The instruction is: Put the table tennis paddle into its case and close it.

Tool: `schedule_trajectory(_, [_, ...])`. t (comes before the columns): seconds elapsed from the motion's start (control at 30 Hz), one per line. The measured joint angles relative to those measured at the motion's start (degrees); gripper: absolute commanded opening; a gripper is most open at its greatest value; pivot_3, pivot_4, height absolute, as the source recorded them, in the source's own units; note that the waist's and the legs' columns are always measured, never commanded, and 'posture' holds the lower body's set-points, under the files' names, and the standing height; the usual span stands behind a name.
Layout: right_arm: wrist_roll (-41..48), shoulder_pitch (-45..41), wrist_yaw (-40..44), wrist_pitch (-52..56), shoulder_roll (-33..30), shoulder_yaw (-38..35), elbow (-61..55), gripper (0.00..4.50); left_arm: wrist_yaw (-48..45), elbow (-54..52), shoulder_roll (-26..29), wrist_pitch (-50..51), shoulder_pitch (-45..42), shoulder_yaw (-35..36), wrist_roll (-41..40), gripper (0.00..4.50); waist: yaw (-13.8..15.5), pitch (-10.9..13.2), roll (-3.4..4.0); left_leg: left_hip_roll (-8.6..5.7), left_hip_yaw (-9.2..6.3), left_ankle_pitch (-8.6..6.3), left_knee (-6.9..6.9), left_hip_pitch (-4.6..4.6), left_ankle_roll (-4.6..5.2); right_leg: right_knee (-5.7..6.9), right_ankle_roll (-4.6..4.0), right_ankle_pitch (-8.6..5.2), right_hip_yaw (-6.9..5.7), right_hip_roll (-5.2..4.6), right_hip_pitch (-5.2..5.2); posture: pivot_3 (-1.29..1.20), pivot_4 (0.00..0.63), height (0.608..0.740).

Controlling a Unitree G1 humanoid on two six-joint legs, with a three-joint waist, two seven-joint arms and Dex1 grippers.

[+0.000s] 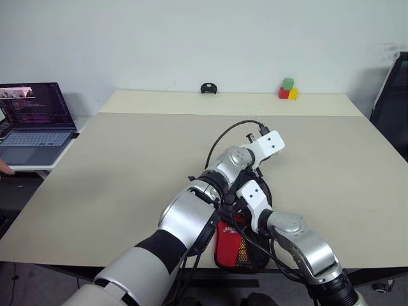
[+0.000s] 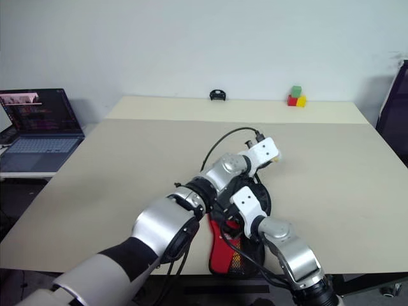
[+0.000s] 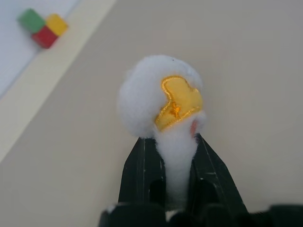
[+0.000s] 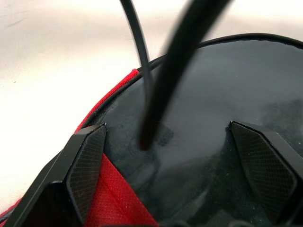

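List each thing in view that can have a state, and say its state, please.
Left hand: shut on the charm, a white-yellow fluffy piece.
Right hand: open, fingers either side of the case.
Case: lies at the table's near edge, red side showing; whether its zip is closed cannot be told.
Laptop: lid open, screen on.
Blocks: green one stacked on red and yellow.

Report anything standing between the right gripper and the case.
The open right gripper is already at the case, one finger at either side of its dark face. Two black cables cross the gap between the fingers, in front of the case. Nothing else visible is in the way.
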Motion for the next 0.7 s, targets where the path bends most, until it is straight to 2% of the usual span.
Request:
schedule_trajectory(0.33, [0.0,-0.5,0.4,0.0,0.0,0.2,0.7,4.5,-2.8,0.0,1.6,0.4,2.8,-0.7,0.9,3.45,-0.1,-0.2,0.1,0.01,0.0,0.0,0.01,0.03,0.01,0.03,0.0,0.0,0.01,0.0,0.01,0.0,0.15,0.74])
schedule_trajectory(0.7, [0.0,-4.7,3.3,-1.3,-0.6,0.4,5.6,4.5,-4.2,-0.1,12.6,-1.9,2.7,2.7,-1.0,3.45,-0.4,-0.3,0.16,0.03,0.01,0.0,0.02,0.21,0.0,0.14,0.0,0.02,0.04,0.05,0.1,0.0,0.15,0.74])
